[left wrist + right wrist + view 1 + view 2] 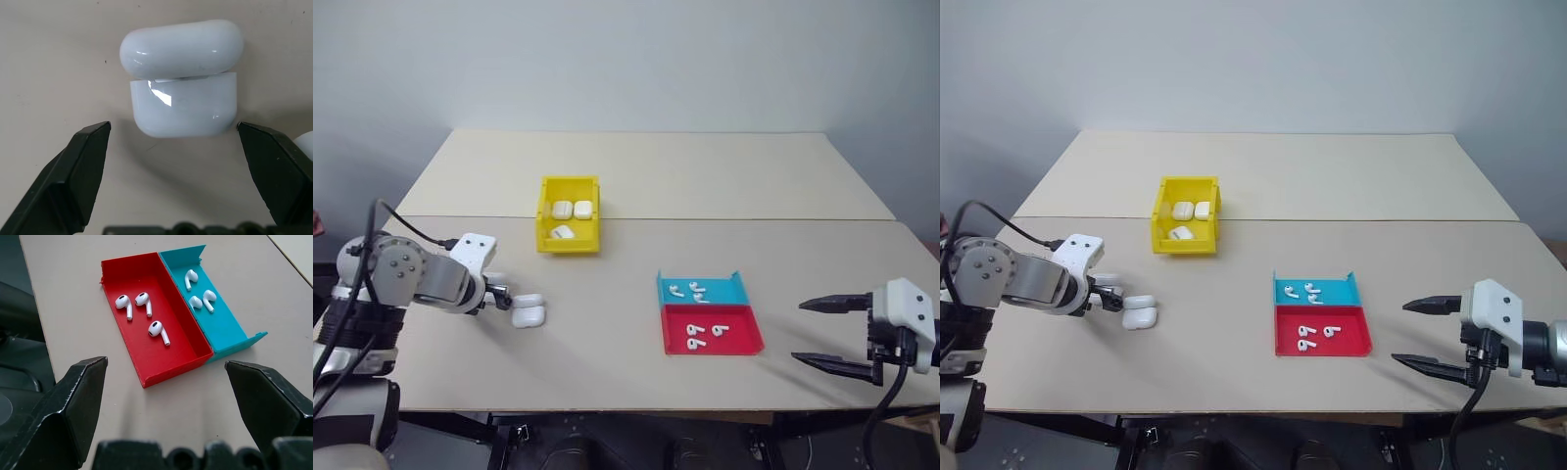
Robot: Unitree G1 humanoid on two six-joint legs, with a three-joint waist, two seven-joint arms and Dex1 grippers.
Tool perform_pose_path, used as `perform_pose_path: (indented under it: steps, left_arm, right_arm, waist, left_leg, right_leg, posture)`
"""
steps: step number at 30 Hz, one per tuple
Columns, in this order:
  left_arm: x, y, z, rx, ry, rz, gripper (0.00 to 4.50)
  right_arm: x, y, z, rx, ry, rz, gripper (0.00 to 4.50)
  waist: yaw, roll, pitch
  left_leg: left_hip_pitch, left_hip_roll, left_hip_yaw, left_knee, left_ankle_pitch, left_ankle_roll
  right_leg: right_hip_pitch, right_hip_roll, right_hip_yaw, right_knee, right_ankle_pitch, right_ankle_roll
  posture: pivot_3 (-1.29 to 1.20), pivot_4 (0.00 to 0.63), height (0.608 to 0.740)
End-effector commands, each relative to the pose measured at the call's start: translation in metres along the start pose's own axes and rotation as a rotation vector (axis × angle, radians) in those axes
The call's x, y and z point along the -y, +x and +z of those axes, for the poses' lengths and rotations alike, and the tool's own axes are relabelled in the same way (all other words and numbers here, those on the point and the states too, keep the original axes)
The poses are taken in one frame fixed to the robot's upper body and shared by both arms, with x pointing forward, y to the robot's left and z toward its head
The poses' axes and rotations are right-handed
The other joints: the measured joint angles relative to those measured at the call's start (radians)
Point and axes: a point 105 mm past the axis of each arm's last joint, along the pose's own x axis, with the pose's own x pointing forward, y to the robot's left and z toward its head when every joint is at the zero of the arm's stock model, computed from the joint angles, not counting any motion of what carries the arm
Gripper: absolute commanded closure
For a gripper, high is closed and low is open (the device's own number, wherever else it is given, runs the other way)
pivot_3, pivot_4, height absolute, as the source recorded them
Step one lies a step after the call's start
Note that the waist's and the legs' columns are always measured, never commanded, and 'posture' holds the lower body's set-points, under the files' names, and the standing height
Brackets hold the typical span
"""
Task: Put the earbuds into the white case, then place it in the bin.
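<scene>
A white case [529, 311] lies on the table with its lid flipped open, seen close up in the left wrist view [183, 105]. My left gripper [501, 297] is open just short of it, one black finger [83, 161] on each side, not touching. Three earbuds [143, 301] lie in the red tray [749, 341] and three more earbuds [195, 302] in the cyan tray [732, 292]. The yellow bin [568, 246] stands behind the case and holds three white cases [562, 210]. My right gripper [797, 332] is open and empty, right of the trays.
The red and cyan trays sit side by side on the table's right half. A seam runs across the table beneath the bin. A white rounded piece [305, 144] shows at the edge of the left wrist view; I cannot tell what it is.
</scene>
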Motion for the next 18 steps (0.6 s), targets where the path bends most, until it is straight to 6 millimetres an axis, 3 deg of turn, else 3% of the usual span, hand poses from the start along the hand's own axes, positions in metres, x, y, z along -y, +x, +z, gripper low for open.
perform_pose_path:
  steps: [1,8,11,18]
  left_arm:
    - [-0.0019,-0.0065,0.0089,0.044,0.002,0.015,0.0]
    - [-0.001,-0.0052,0.0078,0.045,-0.009,0.001,0.0]
    - [-0.0009,-0.0045,0.0072,0.04,-0.015,-0.007,0.6]
    - [-0.0007,-0.0116,0.0108,0.069,0.005,-0.018,2.79]
  right_arm:
    - [0.0014,-0.0031,0.0075,0.01,-0.027,-0.016,0.05]
    - [0.0011,-0.003,0.007,0.009,-0.027,-0.015,0.05]
    - [0.0014,-0.0025,0.0067,0.009,-0.028,-0.014,0.0]
    - [0.0023,-0.0019,0.0063,0.009,-0.026,-0.011,0.0]
  waist:
    - [0.001,0.0,0.0]
    - [0.002,0.0,0.0]
    - [0.0,0.0,0.0]
    - [-0.003,0.0,0.0]
  left_leg:
    - [0.0,0.0,0.0,0.0,0.0,0.0]
    - [0.0,0.0,0.0,0.0,-0.001,0.001]
    - [0.0,0.0,0.0,0.0,-0.001,0.001]
    - [-0.001,0.0,0.0,0.0,-0.001,0.001]
  right_leg:
    - [0.0,0.0,0.0,0.0,0.0,0.0]
    - [0.0,0.0,0.0,0.0,0.0,0.0]
    - [0.0,0.0,0.0,0.0,0.0,0.0]
    - [-0.001,0.0,0.0,0.0,0.0,0.0]
  posture:
    - [0.0,0.15,0.74]
    - [0.0,0.15,0.74]
    - [0.0,0.15,0.74]
    - [0.0,0.15,0.74]
